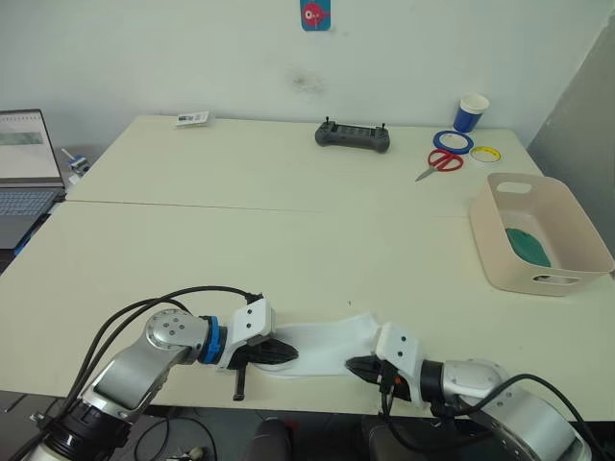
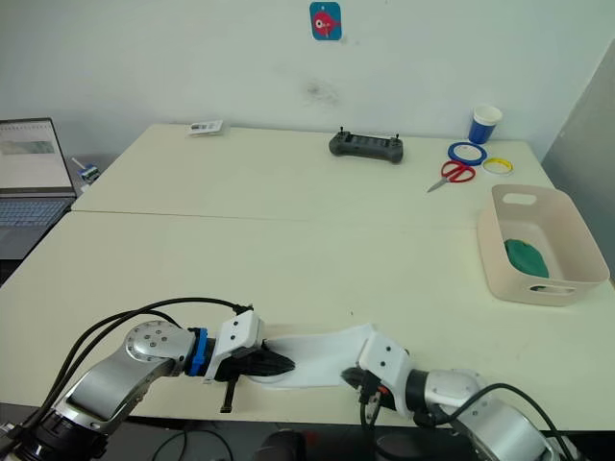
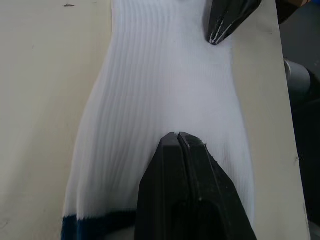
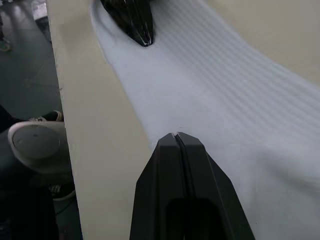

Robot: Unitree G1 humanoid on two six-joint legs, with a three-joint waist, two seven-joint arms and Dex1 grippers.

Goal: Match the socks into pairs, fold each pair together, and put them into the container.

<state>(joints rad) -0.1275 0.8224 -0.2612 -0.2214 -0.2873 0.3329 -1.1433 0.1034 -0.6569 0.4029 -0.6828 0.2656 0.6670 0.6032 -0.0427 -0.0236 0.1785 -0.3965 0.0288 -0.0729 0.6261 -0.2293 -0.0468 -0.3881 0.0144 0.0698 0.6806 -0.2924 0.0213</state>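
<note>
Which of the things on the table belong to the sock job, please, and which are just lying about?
Belonging:
white sock, under both shut claws
green sock in the container
left claw
right claw

Lying about:
scissors
tape rolls
blue cup
controller
laptop

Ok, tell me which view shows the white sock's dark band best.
The left wrist view: the dark band crosses the white sock beside the left hand. Both eye views and the right wrist view show white fabric without the band.
</note>
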